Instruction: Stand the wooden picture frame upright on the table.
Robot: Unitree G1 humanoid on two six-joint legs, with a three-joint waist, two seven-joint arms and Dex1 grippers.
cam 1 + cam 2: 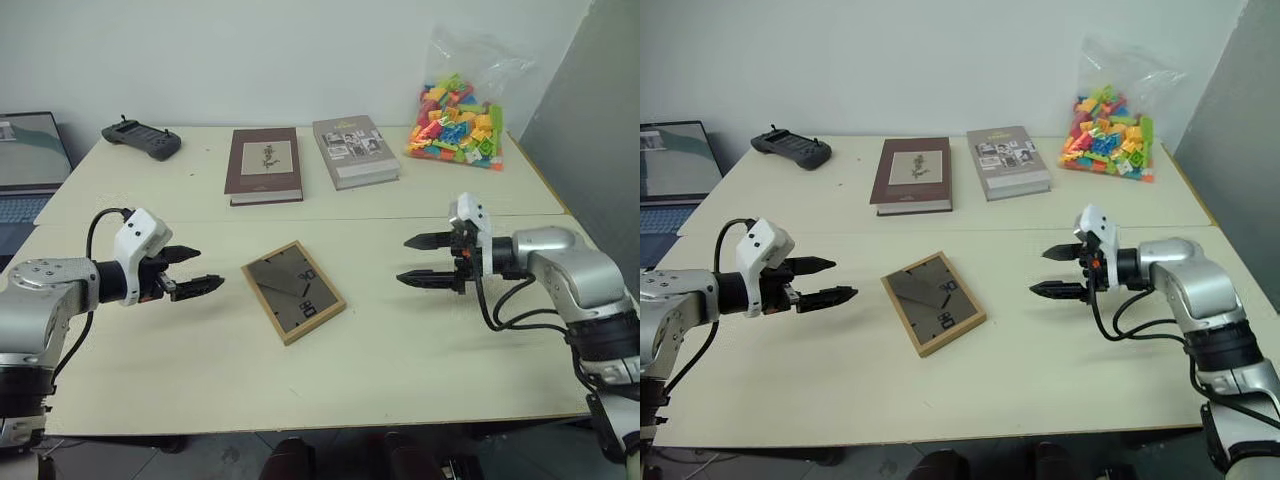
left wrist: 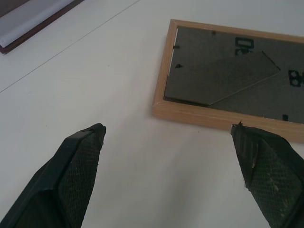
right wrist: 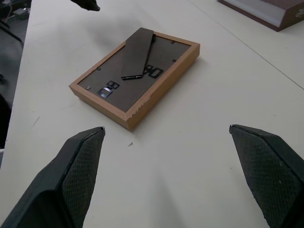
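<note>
wooden picture frame [image 1: 293, 291] lies flat, back up, on the table [image 1: 420, 340]; left gripper [image 1: 193, 270] and right gripper [image 1: 424, 259] flank it, jaws spread wide, empty.

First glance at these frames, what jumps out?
The wooden picture frame lies flat, back side up, in the middle of the table, with the open left gripper and open right gripper pointing at it from either side, neither touching it. At the far edge a bag of bright toy bricks stands out, beside a grey book and a maroon book.
</note>
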